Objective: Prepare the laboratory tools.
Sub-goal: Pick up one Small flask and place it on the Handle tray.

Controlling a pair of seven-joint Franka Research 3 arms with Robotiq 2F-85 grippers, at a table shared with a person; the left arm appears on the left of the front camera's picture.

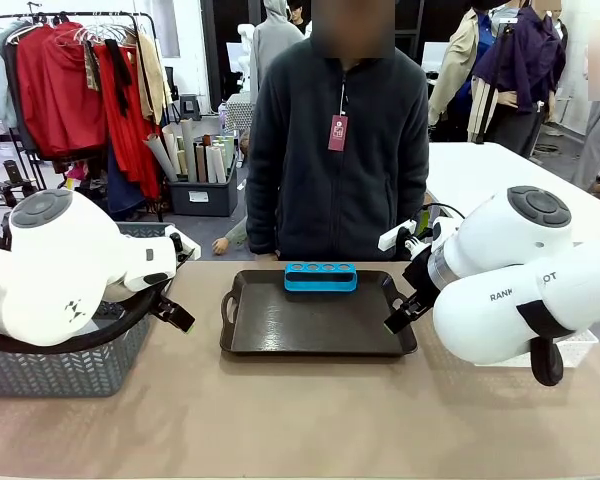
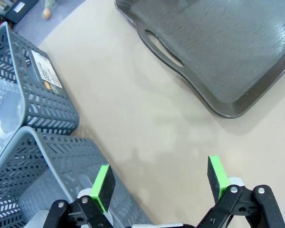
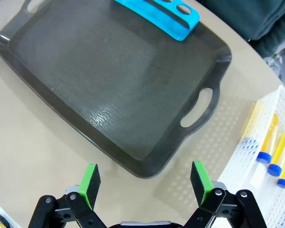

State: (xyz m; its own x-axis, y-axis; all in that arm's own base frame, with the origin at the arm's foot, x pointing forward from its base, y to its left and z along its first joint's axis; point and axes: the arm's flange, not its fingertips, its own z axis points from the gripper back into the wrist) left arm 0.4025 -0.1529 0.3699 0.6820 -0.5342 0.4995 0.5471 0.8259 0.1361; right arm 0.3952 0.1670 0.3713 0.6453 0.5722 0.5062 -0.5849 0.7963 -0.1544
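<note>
Yellow tubes with blue caps (image 3: 270, 142) lie in a white mesh basket (image 3: 247, 190) to the right of the dark tray (image 3: 109, 80). My right gripper (image 3: 145, 180) hangs open above the tray's near corner, holding nothing. My left gripper (image 2: 160, 178) is open too, over bare table between the tray (image 2: 228, 52) and the grey mesh baskets (image 2: 47, 104). Something clear and pale (image 2: 2, 111) shows inside a grey basket; I cannot tell whether it is the jug or the flask.
A blue tube rack (image 1: 320, 276) with empty holes stands at the tray's far edge (image 1: 310, 345). A person (image 1: 335, 150) stands behind the table. The grey baskets (image 1: 70, 365) sit under my left arm, and the white basket (image 1: 580, 347) under my right arm.
</note>
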